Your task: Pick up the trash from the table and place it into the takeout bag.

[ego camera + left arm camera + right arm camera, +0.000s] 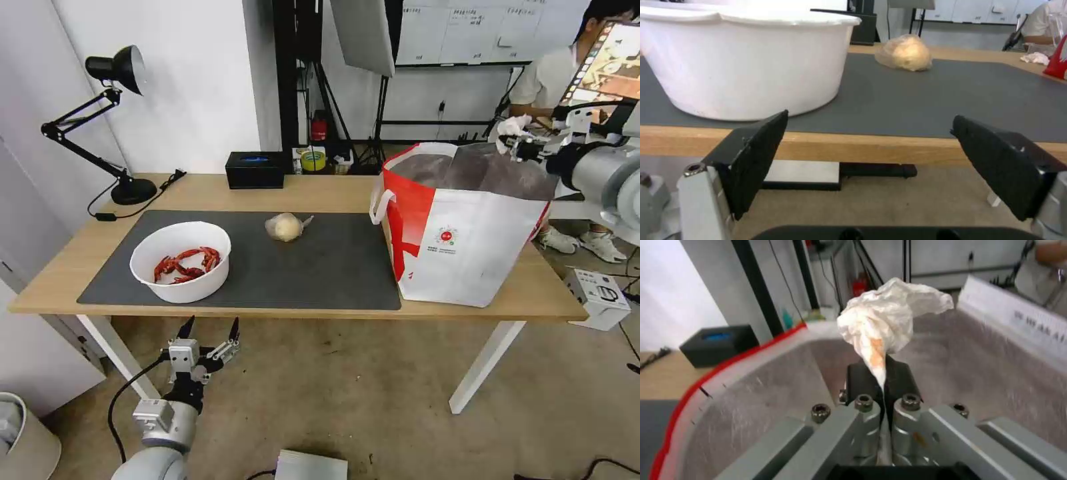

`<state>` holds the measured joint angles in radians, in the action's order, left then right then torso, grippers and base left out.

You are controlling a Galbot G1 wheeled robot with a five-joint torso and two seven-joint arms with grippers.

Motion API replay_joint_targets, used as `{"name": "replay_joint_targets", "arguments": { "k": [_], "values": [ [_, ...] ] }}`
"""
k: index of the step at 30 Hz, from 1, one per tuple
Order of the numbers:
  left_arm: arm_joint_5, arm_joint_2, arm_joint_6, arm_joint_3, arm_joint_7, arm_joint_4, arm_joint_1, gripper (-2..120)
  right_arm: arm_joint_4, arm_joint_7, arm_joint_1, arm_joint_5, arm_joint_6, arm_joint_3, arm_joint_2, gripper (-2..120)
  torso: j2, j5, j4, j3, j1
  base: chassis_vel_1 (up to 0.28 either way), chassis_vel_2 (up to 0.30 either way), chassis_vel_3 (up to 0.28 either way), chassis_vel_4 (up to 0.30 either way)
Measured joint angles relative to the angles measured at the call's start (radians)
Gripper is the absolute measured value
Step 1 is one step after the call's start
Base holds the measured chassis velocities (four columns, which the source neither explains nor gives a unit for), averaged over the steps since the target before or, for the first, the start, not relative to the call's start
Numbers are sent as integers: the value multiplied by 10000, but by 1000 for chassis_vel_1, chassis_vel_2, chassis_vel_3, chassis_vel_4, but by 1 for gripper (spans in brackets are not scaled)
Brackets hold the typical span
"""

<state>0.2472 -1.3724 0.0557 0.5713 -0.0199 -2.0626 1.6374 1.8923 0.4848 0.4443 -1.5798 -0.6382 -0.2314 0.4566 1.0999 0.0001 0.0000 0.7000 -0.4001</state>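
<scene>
While the right arm reaches over the bag, findings stand as follows.

Right gripper (882, 373): fingers pressed together on the crumpled white tissue (889, 320), pinching its lower, orange-stained end; the rest of the wad juts out past the fingertips.
Tissue position: above the open mouth of the takeout bag (467, 227), over the foil lining, near the bag's far rim; clear of the walls.
Takeout bag: upright on the table (320, 190) at the robot's right, just off the dark grey mat (320, 267).
Left gripper (208, 333): low in front of the table's near edge, fingers spread wide, holding nothing.
White bowl of crayfish shells (180, 261): on the mat, just beyond the left gripper, apart from it.
Plastic-wrapped lump (287, 227): mid-mat, between bowl and bag, untouched.
Black tissue box (255, 169): far table edge.
</scene>
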Motion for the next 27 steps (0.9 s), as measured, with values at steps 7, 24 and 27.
{"name": "replay_joint_targets", "arguments": {
  "k": [7, 24, 27],
  "values": [
    [-84, -156, 27, -130, -8, 42, -20, 100, -283, 546, -473, -502, -298, 344, 134, 0, 0, 0, 0, 0, 0, 0, 0, 0, 0],
    [-39, -79, 37, -122, -17, 80, -78, 100, -515, 1560, -811, -1160, -496, 894, 469, 22, 0, -1, 1, 0, 1, 0, 0, 0, 0],
    [-12, -46, 38, -106, -20, 88, -71, 100, -515, 1558, -722, -1045, -492, 850, 476, 32, 0, -1, 0, 0, 1, 0, 0, 0, 0]
  ]
}}
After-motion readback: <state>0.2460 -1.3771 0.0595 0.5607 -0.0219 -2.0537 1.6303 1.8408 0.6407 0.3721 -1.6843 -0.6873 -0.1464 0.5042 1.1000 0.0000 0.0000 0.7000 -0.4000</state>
